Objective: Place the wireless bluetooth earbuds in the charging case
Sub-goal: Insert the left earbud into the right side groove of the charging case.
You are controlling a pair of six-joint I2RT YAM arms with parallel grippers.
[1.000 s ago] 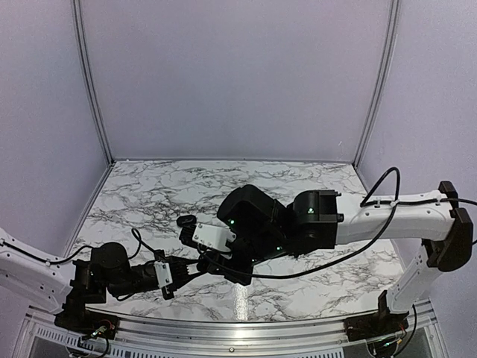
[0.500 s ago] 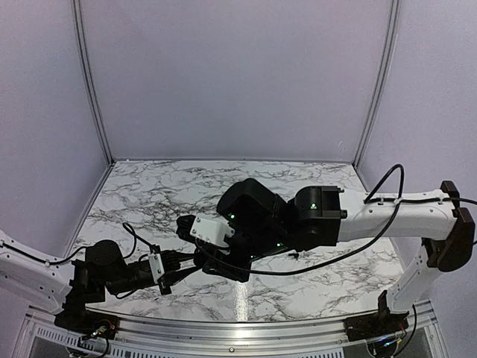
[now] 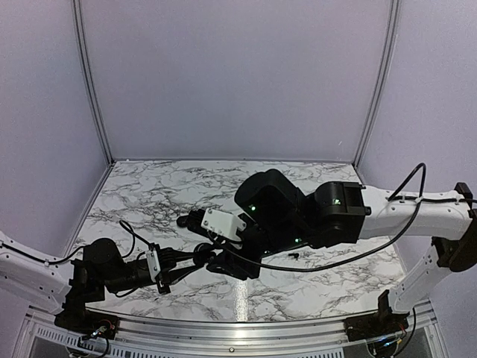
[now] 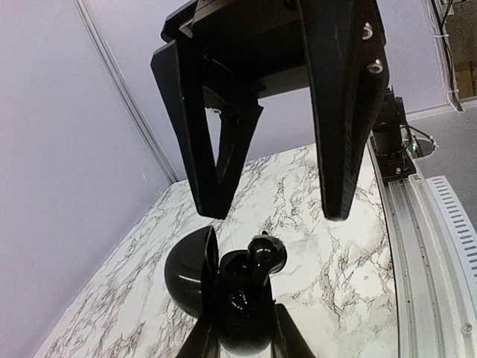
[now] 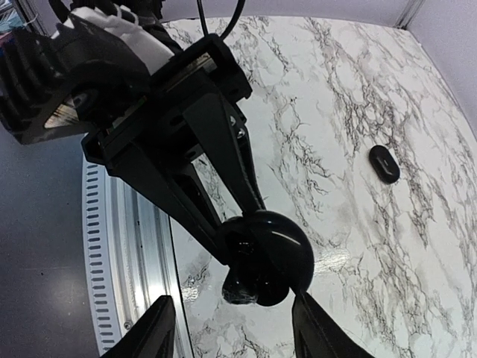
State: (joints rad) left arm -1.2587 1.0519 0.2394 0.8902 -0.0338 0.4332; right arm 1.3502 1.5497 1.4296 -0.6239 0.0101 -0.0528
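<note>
We are pinching the open charging case (image 4: 238, 313) in the left gripper (image 4: 244, 341) at lower centre, one earbud (image 4: 262, 257) seemingly half-seated, stem tilting up toward the right gripper (image 4: 272, 212), which is hanging spread directly above.

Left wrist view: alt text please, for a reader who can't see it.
The left claw grips an open glossy black charging case, its lid tipped left and one earbud sticking up from it. The right claw hangs just above, jaws apart and empty, over a marble table.
</note>
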